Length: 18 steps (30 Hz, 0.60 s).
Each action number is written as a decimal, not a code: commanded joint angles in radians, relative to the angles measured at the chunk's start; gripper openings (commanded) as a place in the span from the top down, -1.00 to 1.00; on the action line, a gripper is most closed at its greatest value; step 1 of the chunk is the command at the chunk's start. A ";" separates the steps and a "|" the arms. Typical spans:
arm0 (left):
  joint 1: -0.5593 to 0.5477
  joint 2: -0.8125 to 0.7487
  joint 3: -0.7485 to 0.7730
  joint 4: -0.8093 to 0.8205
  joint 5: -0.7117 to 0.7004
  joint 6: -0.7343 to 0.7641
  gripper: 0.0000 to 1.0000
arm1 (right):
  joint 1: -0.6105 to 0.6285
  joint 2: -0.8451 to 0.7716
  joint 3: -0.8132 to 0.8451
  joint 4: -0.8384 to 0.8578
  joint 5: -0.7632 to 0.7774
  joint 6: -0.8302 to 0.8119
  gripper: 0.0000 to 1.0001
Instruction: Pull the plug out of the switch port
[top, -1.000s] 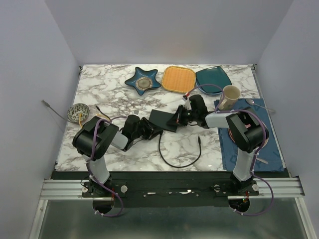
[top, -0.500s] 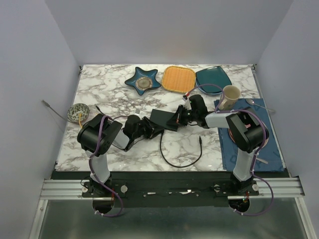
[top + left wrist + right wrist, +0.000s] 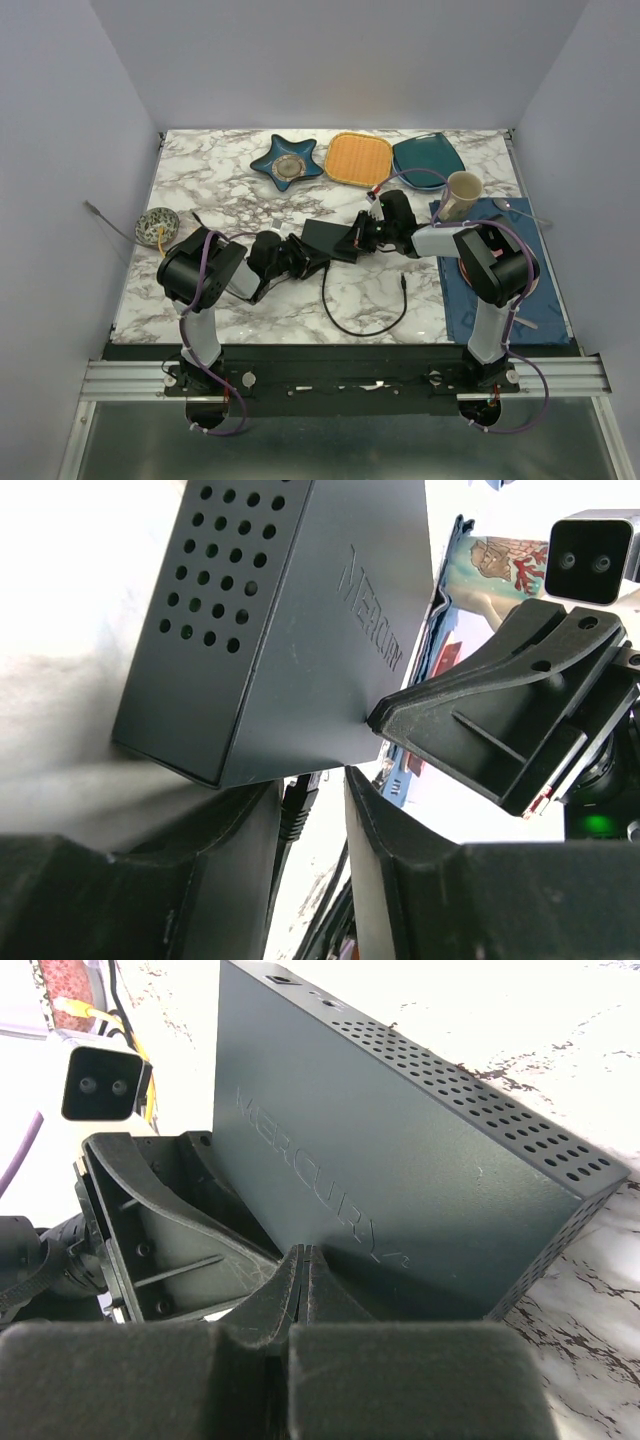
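Note:
The switch [image 3: 330,240] is a flat matte black box at mid-table, its perforated side and lettered top filling the left wrist view [image 3: 290,630] and the right wrist view [image 3: 400,1160]. A black plug [image 3: 298,805] on a thin black cable [image 3: 360,325] meets the switch's lower edge. Whether it sits in a port is hidden. My left gripper [image 3: 303,256] [image 3: 312,780] is open around the plug. The plug lies against the left finger, with a gap to the other. My right gripper [image 3: 360,240] [image 3: 306,1250] is shut, its tips pressed on the switch's top face.
Along the back stand a blue star-shaped dish [image 3: 285,162], an orange square plate [image 3: 358,158] and a teal plate [image 3: 427,158]. A beige cup [image 3: 462,193] and a spoon [image 3: 515,207] sit by a blue mat [image 3: 495,280] at the right. A small patterned bowl [image 3: 157,225] is at the left.
The left arm's elbow has swung a little to the right, and the cable loop has shifted slightly. The switch and the right gripper have stayed put.

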 commanded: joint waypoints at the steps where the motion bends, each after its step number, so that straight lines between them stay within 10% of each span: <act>1: -0.009 0.027 -0.040 -0.063 0.016 0.013 0.04 | 0.005 0.040 -0.023 -0.074 0.066 -0.040 0.99; 18: -0.008 -0.088 -0.034 -0.310 -0.053 0.102 -0.07 | 0.005 0.038 -0.027 -0.068 0.064 -0.039 0.99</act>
